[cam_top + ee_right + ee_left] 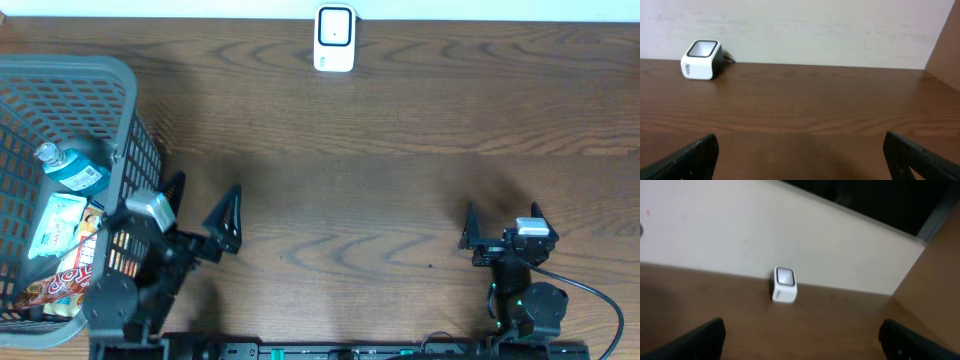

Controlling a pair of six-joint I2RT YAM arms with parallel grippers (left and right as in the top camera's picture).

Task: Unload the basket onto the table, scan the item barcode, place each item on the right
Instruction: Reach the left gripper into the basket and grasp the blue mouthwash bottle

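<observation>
Both pairs are spread wide and holding nothing: my left fingers [228, 215] at the lower left of the overhead frame, my right fingers [469, 228] at the lower right. Anything with a barcode is in the grey basket [128, 90] on the left edge. A blue bottle [74, 172] lies there with its cap toward the upper left. Below it a pale packet [55, 225] has its long axis running roughly top to bottom of the frame, and a red snack bag [60, 285] sits lowest.

My left fingers sit just beside the basket's right wall, and the right pair is well apart from it across the bench [400, 130]. So the pick looks like the left arm's job (I can't make out any barcode from here). The fingers point away from the basket, toward the upper right, so I judge they must turn back over the rim.

The white scanner [334, 38] stands at top centre against the wall, window facing up. The brown wood between basket and scanner is bare, leaving open room for the carry.
</observation>
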